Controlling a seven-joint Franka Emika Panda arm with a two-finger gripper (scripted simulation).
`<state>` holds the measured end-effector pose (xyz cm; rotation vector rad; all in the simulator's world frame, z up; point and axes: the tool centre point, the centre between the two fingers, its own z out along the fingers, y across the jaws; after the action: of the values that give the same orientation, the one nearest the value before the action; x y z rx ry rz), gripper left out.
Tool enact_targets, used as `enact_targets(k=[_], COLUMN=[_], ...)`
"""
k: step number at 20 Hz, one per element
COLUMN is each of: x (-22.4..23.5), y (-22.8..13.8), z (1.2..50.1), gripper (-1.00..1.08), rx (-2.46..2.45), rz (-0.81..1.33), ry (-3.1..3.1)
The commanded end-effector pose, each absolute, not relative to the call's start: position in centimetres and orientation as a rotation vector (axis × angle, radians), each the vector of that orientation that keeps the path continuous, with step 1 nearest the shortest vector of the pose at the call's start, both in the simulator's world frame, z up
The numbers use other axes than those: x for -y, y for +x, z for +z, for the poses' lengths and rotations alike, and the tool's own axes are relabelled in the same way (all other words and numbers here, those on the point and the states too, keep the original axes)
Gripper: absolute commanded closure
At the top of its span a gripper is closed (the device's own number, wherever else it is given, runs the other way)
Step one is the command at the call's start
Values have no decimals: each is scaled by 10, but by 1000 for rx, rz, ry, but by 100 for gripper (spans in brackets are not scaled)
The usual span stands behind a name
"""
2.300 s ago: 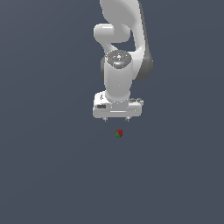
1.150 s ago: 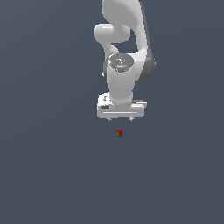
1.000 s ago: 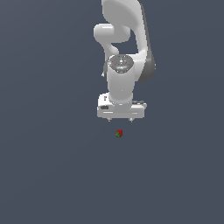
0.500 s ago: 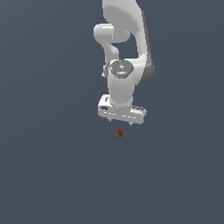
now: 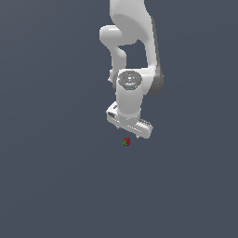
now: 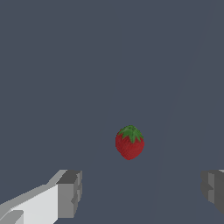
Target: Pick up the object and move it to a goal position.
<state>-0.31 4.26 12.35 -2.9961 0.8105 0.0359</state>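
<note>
**Gripper spread above a small strawberry**

In the exterior view, the white robot arm (image 5: 135,51) came down from the top edge of the frame, a little right of centre, and ended in a white gripper (image 5: 131,126) set at a slant, its lower right corner dipping further than its left. Just below that gripper, slightly left of its lower end, lay the object, a tiny red strawberry (image 5: 126,142) with a green patch on it, near the middle of the frame. It looked very small next to the gripper and sat apart from it, with a thin strip of the dark grey floor (image 5: 56,176) showing between the two.

In the wrist view the strawberry (image 6: 129,142) appeared larger, red with a green leafy cap at its upper end, a little right of centre and below the middle of the frame. The two grey fingertips showed at the lower edge, one (image 6: 70,194) at the lower left on its white finger, the other (image 6: 214,190) at the far lower right, partly cut off by the frame. They stood wide apart, with nothing between them; the strawberry lay above the gap in the picture and touched neither one. The gripper (image 6: 142,192) was therefore spread and held nothing. The floor (image 6: 65,65) filled the rest of that view.
</note>
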Motion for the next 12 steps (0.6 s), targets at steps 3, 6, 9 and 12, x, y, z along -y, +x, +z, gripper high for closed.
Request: enact_targets(k=[3,6,9,12], x=[-43,-43,-43,-42], y=[-3,-3,-4,-4], z=[114,108,102,96], gripper=[-92,-92,-92,-92], rx=[-997,-1117,-1236,-1354], rz=[35,34,31,28], ry=[-2946,-2906,-2863,-2814])
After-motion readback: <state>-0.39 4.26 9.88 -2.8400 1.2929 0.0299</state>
